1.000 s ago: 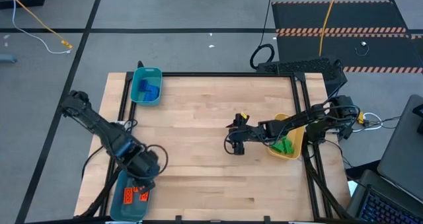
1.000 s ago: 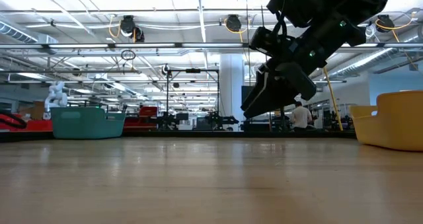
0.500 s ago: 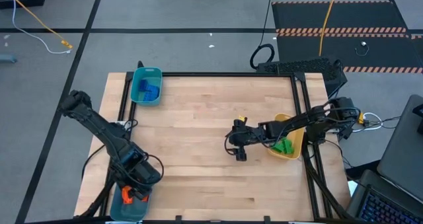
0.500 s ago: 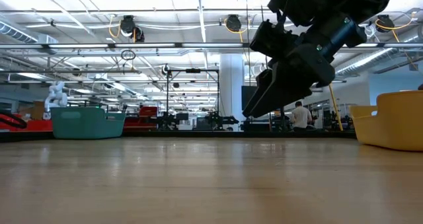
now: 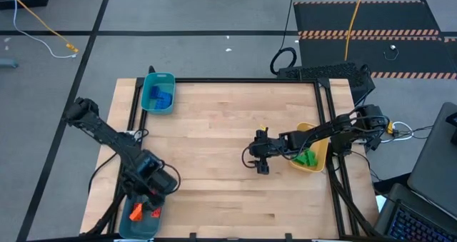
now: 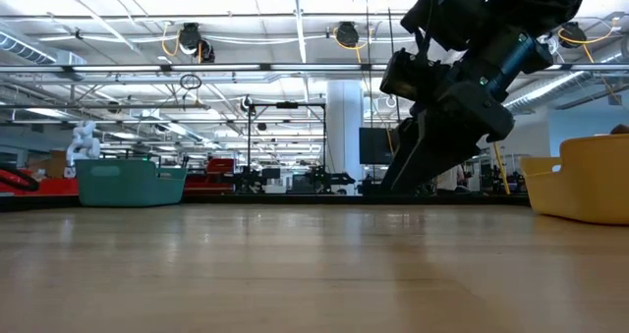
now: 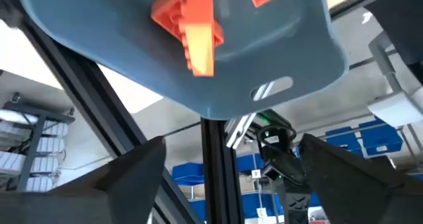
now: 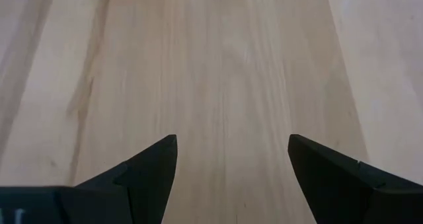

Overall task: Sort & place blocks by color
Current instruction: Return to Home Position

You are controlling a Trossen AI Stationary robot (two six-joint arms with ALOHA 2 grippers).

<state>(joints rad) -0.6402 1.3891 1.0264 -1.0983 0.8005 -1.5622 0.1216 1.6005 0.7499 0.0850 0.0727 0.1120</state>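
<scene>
The left end effector [image 7: 232, 148] hung over the dark teal bin [image 5: 128, 228] at the lower left of the high view, fingers spread wide and empty, with the orange blocks [image 5: 143, 213] lying inside that bin. The right end effector [image 8: 232, 141] hovered above the tabletop [image 5: 214, 128] just beside the yellow bin [image 5: 307, 169], also wide open and holding nothing. The green blocks [image 5: 308, 158] lay in the yellow bin, the blue blocks [image 5: 161, 97] in the light blue bin [image 5: 158, 76].
</scene>
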